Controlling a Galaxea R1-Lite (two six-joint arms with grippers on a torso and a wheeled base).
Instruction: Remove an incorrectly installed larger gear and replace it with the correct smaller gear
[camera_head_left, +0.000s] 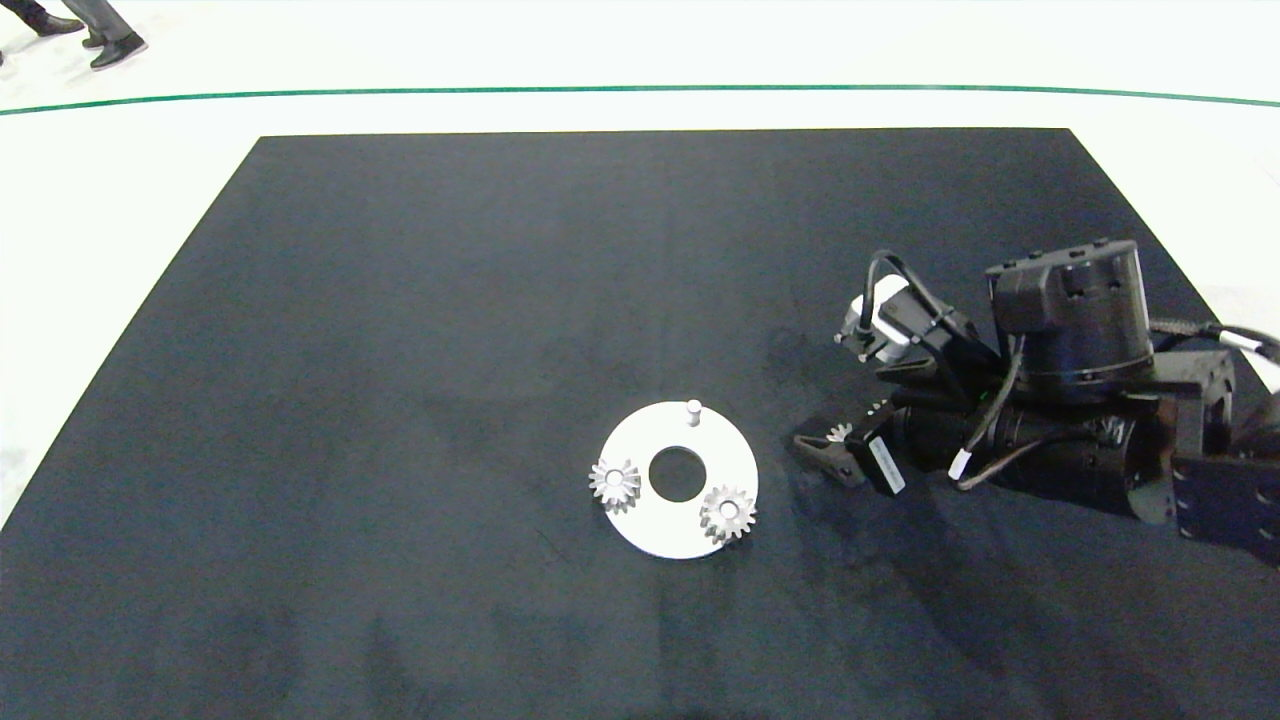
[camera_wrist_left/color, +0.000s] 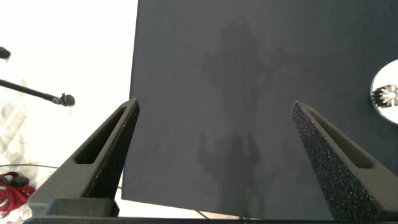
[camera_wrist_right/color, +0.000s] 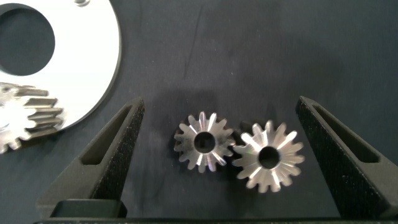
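The desk (camera_head_left: 90, 250) has a broad black top (camera_head_left: 450, 300), and everything I work with lies on that top. My right arm comes in low from 3 o'clock and my right gripper (camera_wrist_right/color: 221, 102) rests down near the desk, just off the 3 o'clock rim of the white disc (camera_head_left: 660, 530). Its jaws are released and spread wide, gripping nothing. My left gripper (camera_wrist_left/color: 215, 104) hangs over the desk's edge, well apart from the work, with its jaws just as wide and empty. The disc lies flat near the middle of the desk and has a round hole at its centre. Two silver gears sit on it, one gear (camera_head_left: 614, 484) at about 9 o'clock of the hole and another gear (camera_head_left: 728, 513) at about 4 o'clock. Between my open right jaws two more gears lie flat on the desk, touching tooth to tooth and clear of both jaws. The larger gear (camera_wrist_right/color: 268, 155) looks slightly wider, and it is the one farther from the disc. The smaller gear (camera_wrist_right/color: 204, 142) lies beside it on the disc's side. A short pale peg (camera_head_left: 693, 411) stands bare at 12 o'clock on the disc. A person's shoes (camera_head_left: 110, 48) show beyond the desk at 11 o'clock.
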